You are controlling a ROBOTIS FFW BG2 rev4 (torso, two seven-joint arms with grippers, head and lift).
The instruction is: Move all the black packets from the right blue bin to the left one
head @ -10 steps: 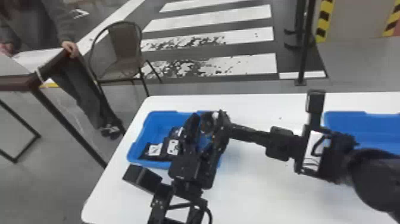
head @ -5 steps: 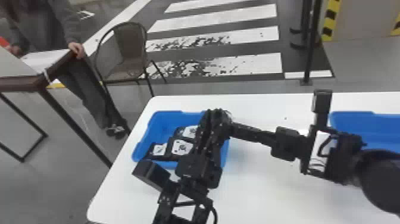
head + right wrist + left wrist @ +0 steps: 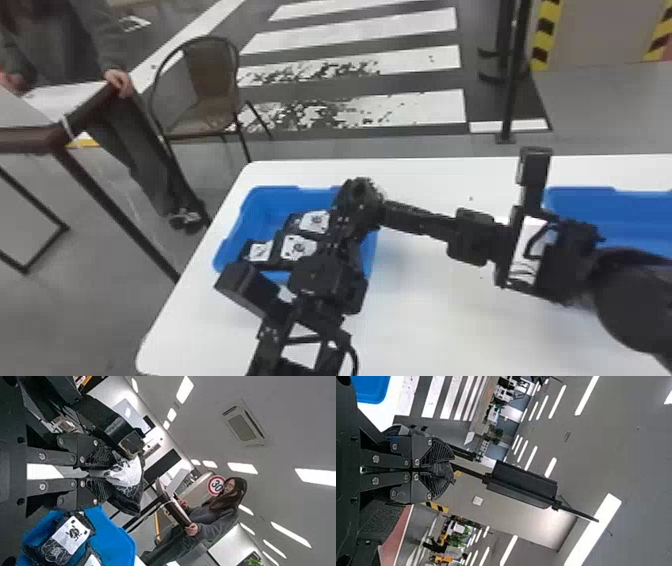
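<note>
- Left bin (image 3: 265,205): holds crinkled black packets (image 3: 276,252) with white labels.
- Right gripper (image 3: 402,211): clamped on a packet near that bin.
- Left gripper (image 3: 350,212): fingers together.
- Clamped packet (image 3: 126,503): glossy, creased black, its white patch (image 3: 128,473) darkly printed.

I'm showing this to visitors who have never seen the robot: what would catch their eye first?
Probably the black jointed left arm and right arm, crowded together at the left blue plastic bin on the white table. Next, a white-labelled black packet pinched in the right gripper, then the broad white crossing stripes on the floor beyond.
</note>
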